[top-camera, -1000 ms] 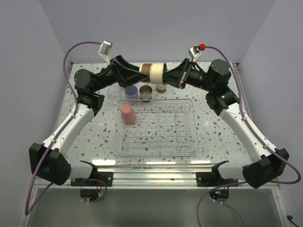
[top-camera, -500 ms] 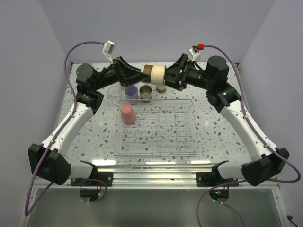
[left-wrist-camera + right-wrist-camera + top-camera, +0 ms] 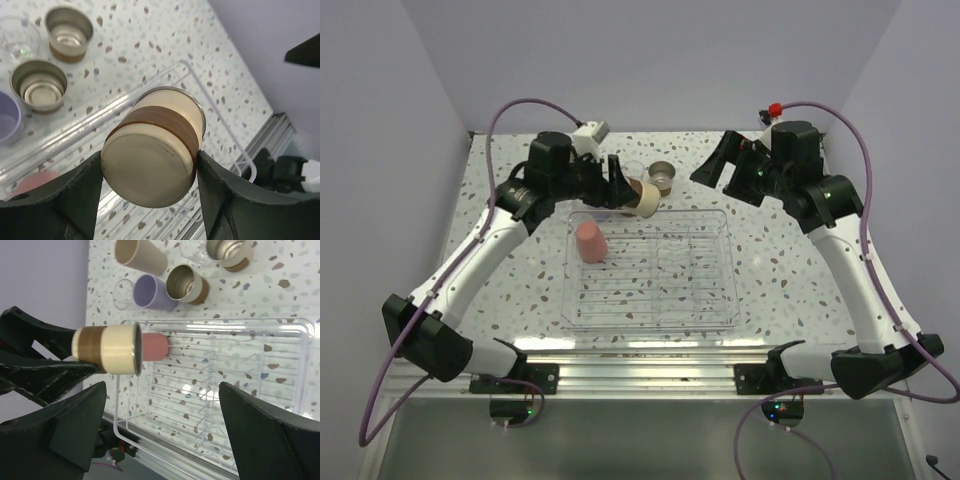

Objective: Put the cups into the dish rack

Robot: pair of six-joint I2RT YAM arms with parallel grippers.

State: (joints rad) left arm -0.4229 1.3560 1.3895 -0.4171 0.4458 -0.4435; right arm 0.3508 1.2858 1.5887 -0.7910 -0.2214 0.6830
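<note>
My left gripper [image 3: 150,172] is shut on a steel cup with a brown band [image 3: 156,142], held on its side over the back left wall of the clear dish rack [image 3: 725,300]; the same cup [image 3: 643,198] shows in the top view. A coral-pink cup [image 3: 591,241] lies inside the rack. Behind the rack stand a beige cup [image 3: 141,257], a lavender cup [image 3: 152,292], two clear cups [image 3: 121,294] and two steel cups [image 3: 187,284] [image 3: 227,252]. My right gripper [image 3: 165,427] hangs open and empty, off to the right of the held cup.
The speckled table [image 3: 790,270] runs out to the walls on both sides. The left arm [image 3: 500,235] crosses the table's back left and hides cups there in the top view. A metal rail [image 3: 640,350] runs along the near edge.
The right gripper has opened, let go of the banded cup and pulled back to the right. The left arm has swung the cup down and nearer, over the rack's back wall.
</note>
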